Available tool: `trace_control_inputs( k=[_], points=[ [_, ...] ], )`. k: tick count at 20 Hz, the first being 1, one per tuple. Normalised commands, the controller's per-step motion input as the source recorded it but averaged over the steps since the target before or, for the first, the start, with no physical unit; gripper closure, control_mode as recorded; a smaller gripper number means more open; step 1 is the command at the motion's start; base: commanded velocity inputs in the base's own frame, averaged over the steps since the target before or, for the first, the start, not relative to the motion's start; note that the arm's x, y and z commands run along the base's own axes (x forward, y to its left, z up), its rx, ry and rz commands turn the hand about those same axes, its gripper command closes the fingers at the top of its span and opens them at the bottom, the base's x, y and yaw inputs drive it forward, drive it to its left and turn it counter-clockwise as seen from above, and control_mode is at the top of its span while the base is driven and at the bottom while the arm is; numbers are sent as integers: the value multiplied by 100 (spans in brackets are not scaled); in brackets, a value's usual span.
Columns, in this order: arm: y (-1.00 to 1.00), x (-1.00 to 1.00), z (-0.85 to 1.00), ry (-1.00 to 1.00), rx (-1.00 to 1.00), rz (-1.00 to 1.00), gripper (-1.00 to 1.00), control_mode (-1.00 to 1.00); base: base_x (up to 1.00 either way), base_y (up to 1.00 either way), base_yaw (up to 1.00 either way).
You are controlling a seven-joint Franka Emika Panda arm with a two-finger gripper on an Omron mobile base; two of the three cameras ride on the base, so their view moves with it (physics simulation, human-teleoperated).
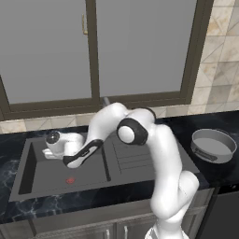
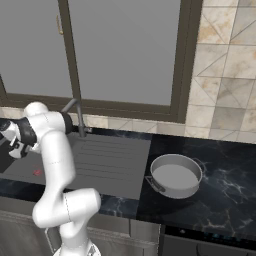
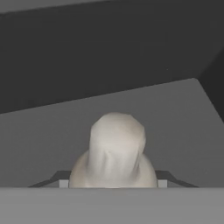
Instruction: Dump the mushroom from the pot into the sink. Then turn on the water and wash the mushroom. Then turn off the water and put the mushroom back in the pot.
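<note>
Gripper (image 1: 46, 152), at nine o'clock over the sink (image 1: 28, 179), grasps the mushroom (image 3: 114, 153); a loose pinch could drop it short of the pot (image 1: 213, 145).

A: What stands around the gripper (image 1: 46, 152)?
B: It sits low in the sink (image 1: 28, 179), with the basin's walls at 9 and 12 o'clock, and the mushroom (image 3: 114, 153) fills the gap between the fingers.
A: And toward the pot (image 2: 175, 176)?
B: At 3 o'clock the ribbed drainboard (image 2: 107, 162) lies bare; the faucet (image 2: 76, 113) rises behind it.
</note>
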Motion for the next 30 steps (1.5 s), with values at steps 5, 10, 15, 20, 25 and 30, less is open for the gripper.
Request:
trace_control_inputs(
  k=[5,10,15,20,25,30],
  points=[
    [0,-44,81,-9,0,0,100,-100,0,0,0],
    [0,-29,96,-6,0,0,100,-100,0,0,0],
    [0,-32,97,-3,0,0,100,-100,0,0,0],
    [-6,-54,83,-1,0,0,100,-100,0,0,0],
    [-23,-63,72,0,0,0,100,-100,0,0,0],
    [-40,-48,64,0,0,0,100,-100,0,0,0]
  ],
)
